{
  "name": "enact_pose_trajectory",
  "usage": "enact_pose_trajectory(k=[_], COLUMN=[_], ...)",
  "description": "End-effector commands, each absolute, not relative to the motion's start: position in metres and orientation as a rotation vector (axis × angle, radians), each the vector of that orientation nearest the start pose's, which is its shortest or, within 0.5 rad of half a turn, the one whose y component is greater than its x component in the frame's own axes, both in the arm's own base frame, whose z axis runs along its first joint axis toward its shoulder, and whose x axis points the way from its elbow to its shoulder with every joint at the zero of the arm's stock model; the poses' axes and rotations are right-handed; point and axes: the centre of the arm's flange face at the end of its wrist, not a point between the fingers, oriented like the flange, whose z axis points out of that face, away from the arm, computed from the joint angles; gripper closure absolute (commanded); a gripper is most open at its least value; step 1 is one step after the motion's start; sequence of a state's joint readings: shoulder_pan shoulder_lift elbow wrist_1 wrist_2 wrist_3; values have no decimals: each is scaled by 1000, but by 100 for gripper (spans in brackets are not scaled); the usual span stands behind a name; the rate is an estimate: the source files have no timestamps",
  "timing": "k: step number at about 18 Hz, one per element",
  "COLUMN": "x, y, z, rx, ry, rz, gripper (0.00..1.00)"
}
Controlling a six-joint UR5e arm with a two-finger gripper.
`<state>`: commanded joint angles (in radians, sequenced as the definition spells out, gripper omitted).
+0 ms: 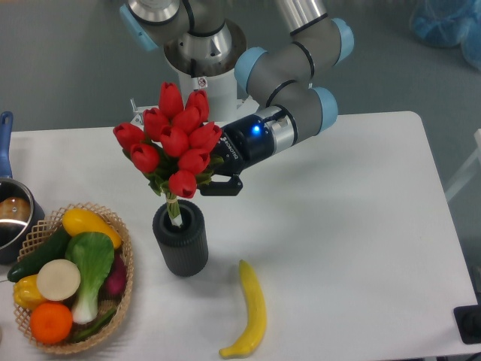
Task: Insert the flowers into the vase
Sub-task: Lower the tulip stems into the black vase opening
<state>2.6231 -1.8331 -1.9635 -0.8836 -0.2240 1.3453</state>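
Stems of the flowers already dip into the mouth of the vase, blooms leaning left above it; the gripper, just right of the bunch, looks clamped on it. Lowering straight down would seat them. Right of the vase, a banana lies on the white table.

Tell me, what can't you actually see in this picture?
- Gripper fingertips: behind the flowers; whether they're open or shut can't be told.
- Stem ends: inside the vase; depth unknown.
- Pot: cut by the left edge.
- Basket contents underneath: covered by the vegetables on top.
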Motion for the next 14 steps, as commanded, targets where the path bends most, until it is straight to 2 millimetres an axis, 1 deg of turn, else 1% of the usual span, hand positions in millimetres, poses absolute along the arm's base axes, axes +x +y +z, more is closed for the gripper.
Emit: enact_pose_trajectory(k=[8,10,14], x=[-334,-334,-327], y=[459,459,460], z=[354,349,343], rx=[-1358,-1362,-1366], ry=[223,216,210], rz=[-616,-622,-637], gripper=[67,67,67])
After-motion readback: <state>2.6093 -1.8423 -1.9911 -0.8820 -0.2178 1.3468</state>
